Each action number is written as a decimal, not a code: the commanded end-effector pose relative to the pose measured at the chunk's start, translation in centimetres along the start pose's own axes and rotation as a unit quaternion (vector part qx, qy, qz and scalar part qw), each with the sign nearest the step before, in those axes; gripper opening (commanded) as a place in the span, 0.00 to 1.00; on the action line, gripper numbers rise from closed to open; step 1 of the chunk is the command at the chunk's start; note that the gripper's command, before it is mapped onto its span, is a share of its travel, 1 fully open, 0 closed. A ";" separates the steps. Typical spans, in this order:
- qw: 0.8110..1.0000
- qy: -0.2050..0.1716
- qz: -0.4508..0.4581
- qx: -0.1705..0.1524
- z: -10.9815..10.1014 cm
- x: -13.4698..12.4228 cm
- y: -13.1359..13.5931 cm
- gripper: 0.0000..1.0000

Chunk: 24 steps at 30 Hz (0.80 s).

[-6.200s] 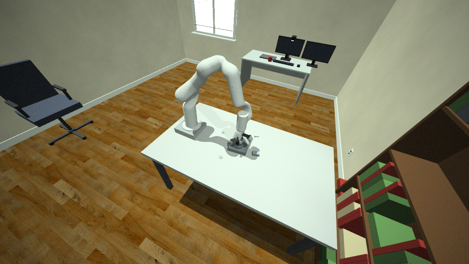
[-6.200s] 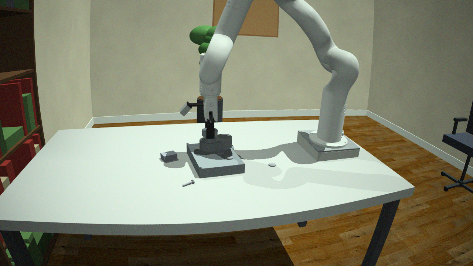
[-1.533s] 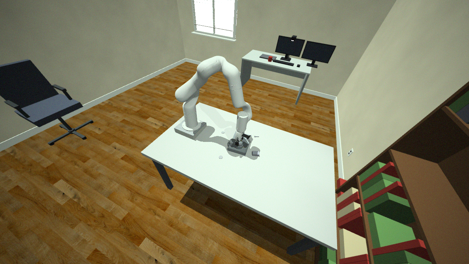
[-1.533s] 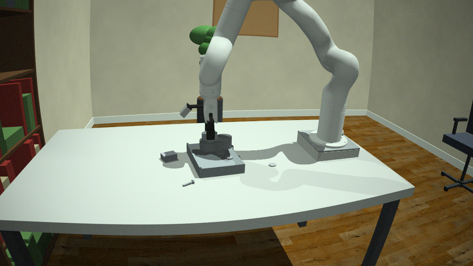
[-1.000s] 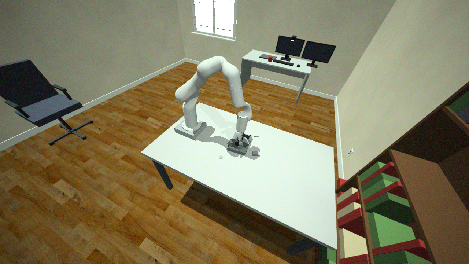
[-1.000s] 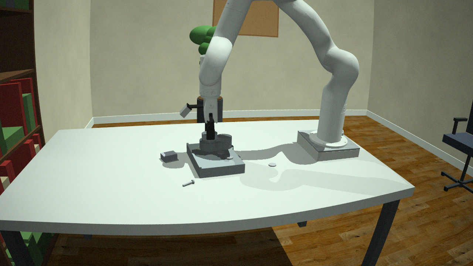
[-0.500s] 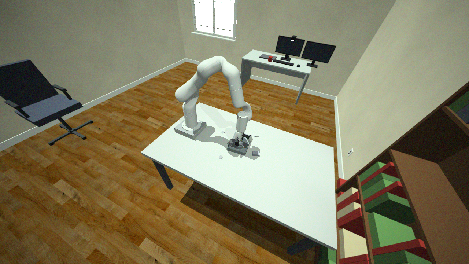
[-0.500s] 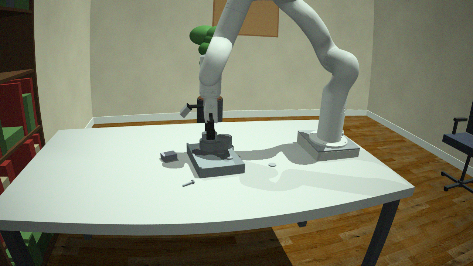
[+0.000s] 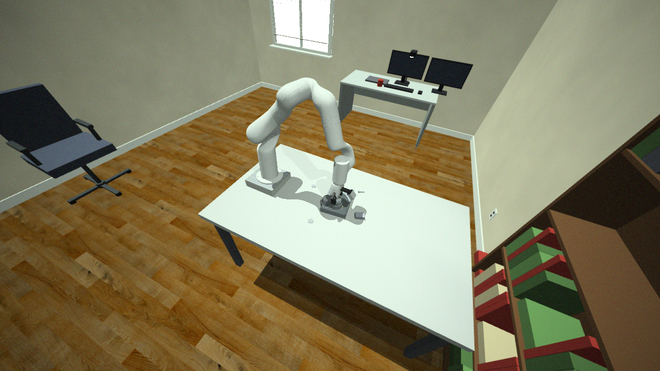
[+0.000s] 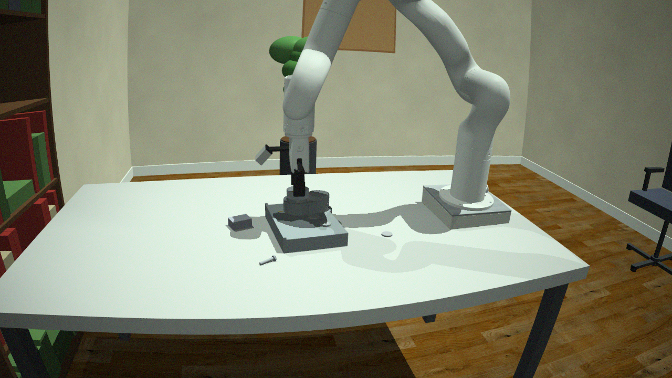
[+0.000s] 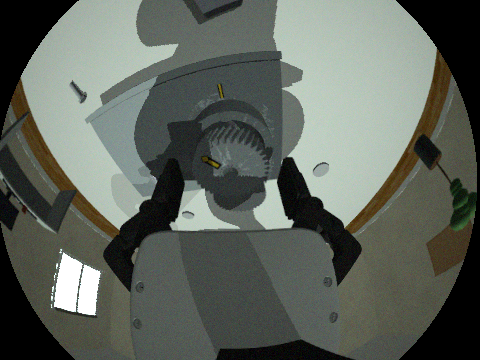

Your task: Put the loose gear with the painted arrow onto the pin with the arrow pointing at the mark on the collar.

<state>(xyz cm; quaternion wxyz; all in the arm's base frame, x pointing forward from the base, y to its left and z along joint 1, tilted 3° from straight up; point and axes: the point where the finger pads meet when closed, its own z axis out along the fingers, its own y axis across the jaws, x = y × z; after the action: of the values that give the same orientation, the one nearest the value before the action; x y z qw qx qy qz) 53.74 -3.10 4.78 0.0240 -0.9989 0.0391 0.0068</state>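
The grey gear [image 11: 235, 148] with teeth sits on the pin of the grey timing case [image 11: 200, 107], inside the collar. Its yellow arrow [image 11: 211, 162] lies at the gear's lower left in the wrist view. The yellow mark on the collar [image 11: 220, 91] lies at the top, so arrow and mark point in different directions. My gripper [image 11: 230, 169] is open just above the gear, one finger on each side, touching nothing. In the exterior and top views the case [image 10: 305, 225] [image 9: 334, 207] stands mid-table with the gripper [image 10: 298, 180] over it.
A small grey block [image 10: 239, 221] lies beside the case. A loose screw [image 10: 268, 260] [image 11: 78, 92] and flat round discs [image 10: 386, 233] [image 11: 320, 168] lie on the table. The arm's base [image 10: 465, 211] stands to the right.
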 end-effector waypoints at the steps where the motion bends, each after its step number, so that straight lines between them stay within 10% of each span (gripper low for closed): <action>1: 1.000 0.001 0.000 0.000 -0.9 0.1 0.0 1.00; 10: 1.000 0.001 0.000 0.000 -2.3 0.1 0.0 1.00; 11: 1.000 0.001 0.000 0.000 -2.3 0.1 0.0 0.00; 24: 1.000 0.001 0.000 0.000 -2.3 0.1 0.0 0.00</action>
<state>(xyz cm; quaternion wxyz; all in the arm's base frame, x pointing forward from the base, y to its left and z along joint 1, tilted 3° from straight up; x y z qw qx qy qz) 53.76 -3.21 7.04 0.0239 -0.9989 0.0391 0.0069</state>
